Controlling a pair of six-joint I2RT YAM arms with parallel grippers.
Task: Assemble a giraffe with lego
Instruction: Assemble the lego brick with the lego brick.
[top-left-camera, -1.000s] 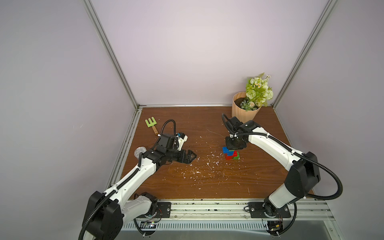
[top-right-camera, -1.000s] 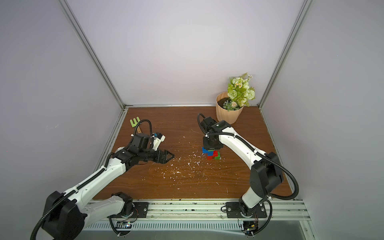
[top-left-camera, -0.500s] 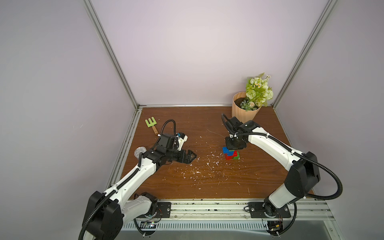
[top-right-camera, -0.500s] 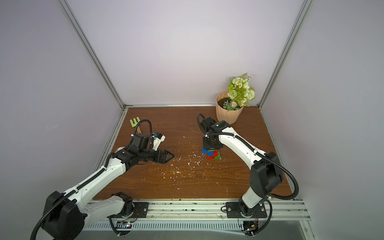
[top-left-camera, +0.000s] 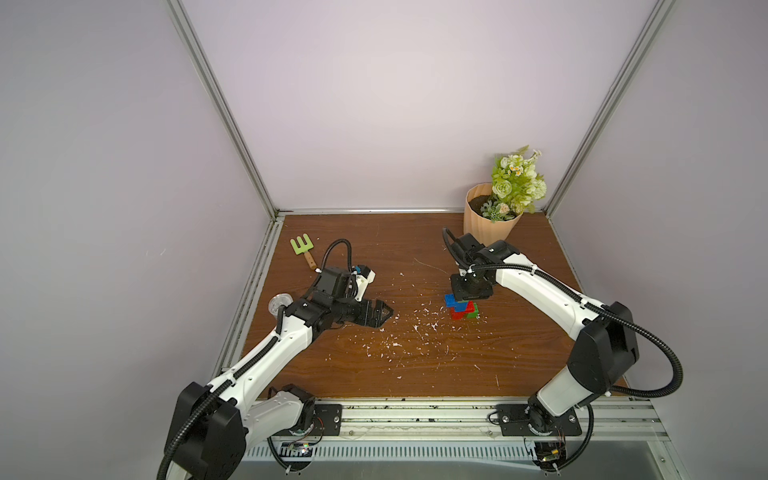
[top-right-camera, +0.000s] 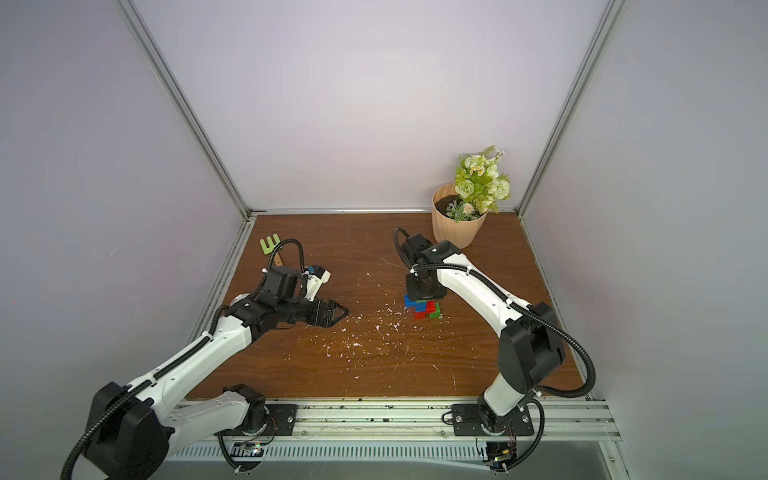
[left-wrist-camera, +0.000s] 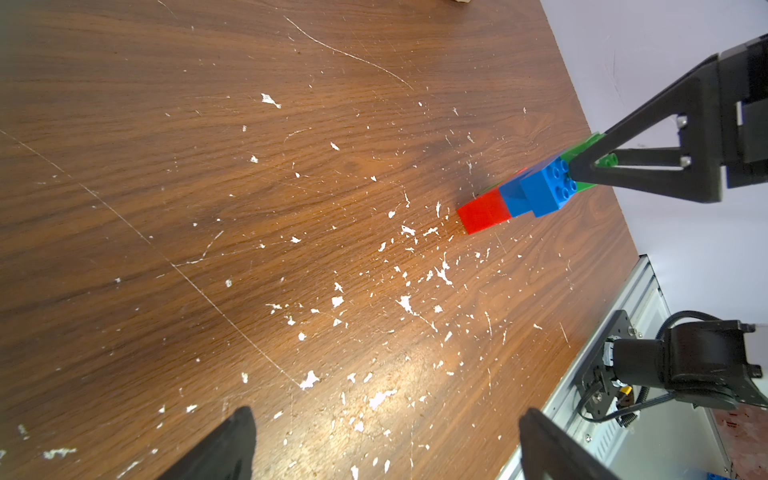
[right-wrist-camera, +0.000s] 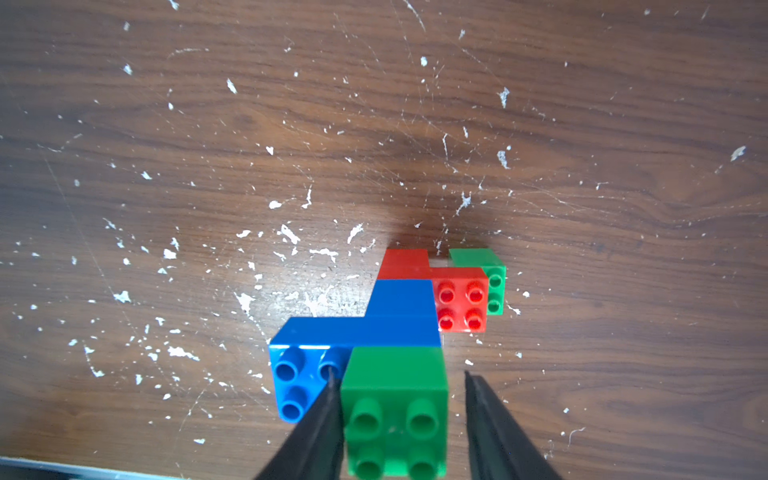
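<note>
The giraffe stands right of the table's middle: a red and a green leg, red body, blue neck and head, and a green brick on top. My right gripper hangs straight over it and is open, its jaws either side of that green brick. One finger lies against the brick and a gap shows at the other. In the top views the gripper hides the green brick. My left gripper is open and empty, low over the table to the left, pointing at the giraffe.
A flower pot stands at the back right, close behind my right arm. A green toy rake lies at the back left and a small round clear disc at the left edge. White flecks litter the wooden table.
The right gripper's jaws have parted a little around the green top brick. Both arms and the giraffe stay where they were.
</note>
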